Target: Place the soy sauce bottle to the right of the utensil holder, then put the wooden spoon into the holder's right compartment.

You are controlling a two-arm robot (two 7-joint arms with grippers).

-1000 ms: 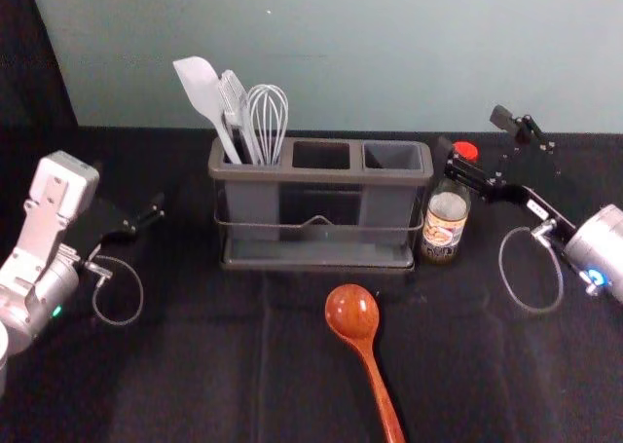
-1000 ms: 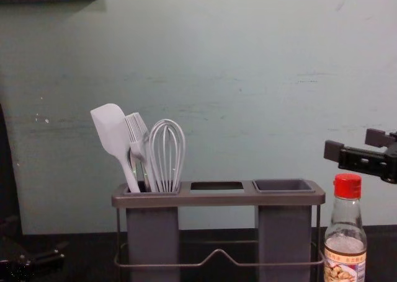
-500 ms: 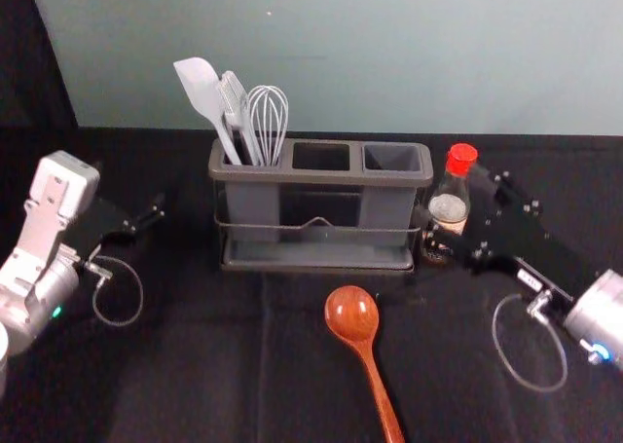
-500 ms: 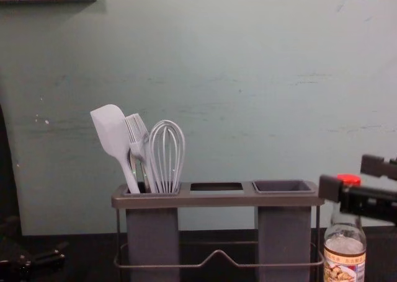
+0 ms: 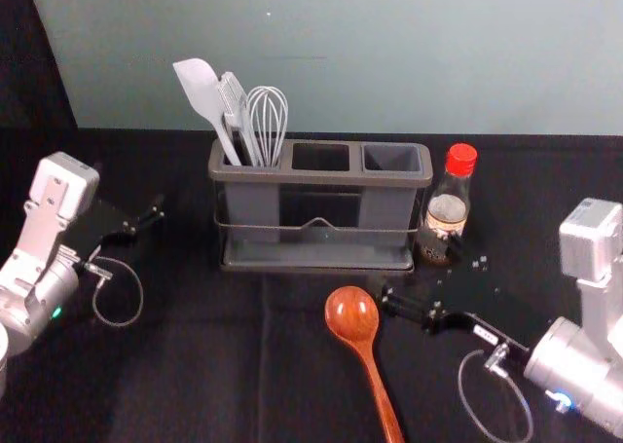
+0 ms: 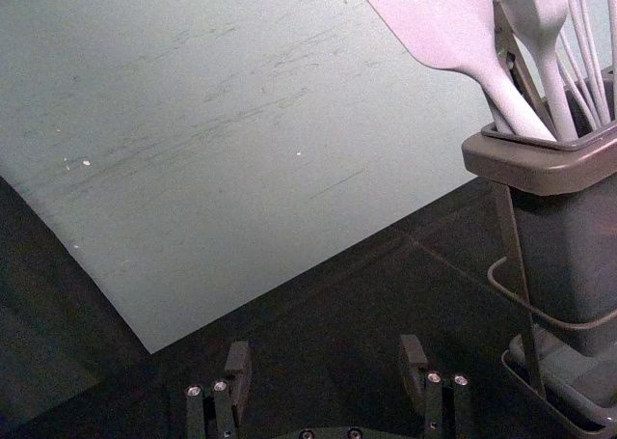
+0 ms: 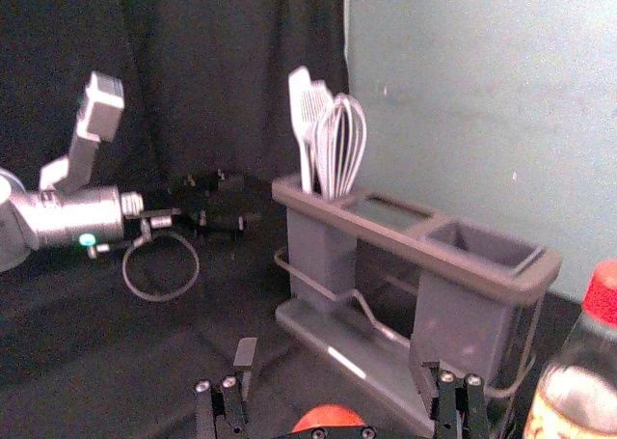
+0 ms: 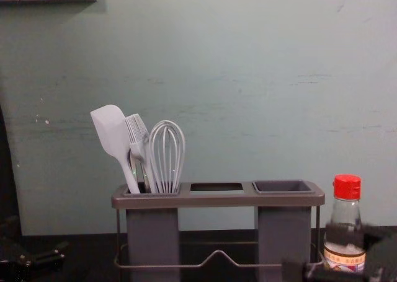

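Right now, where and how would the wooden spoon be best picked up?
Probably by the spoon's handle, just below the bowl, coming down from the right: it lies flat, the slim handle looks easy to pinch across its width, and the open right end effector is nearby.

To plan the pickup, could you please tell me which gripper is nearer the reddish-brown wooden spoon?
Right. The right gripper is just right of the spoon, by its bowl; the left gripper is far left, beyond the left end of the grey plastic utensil holder.
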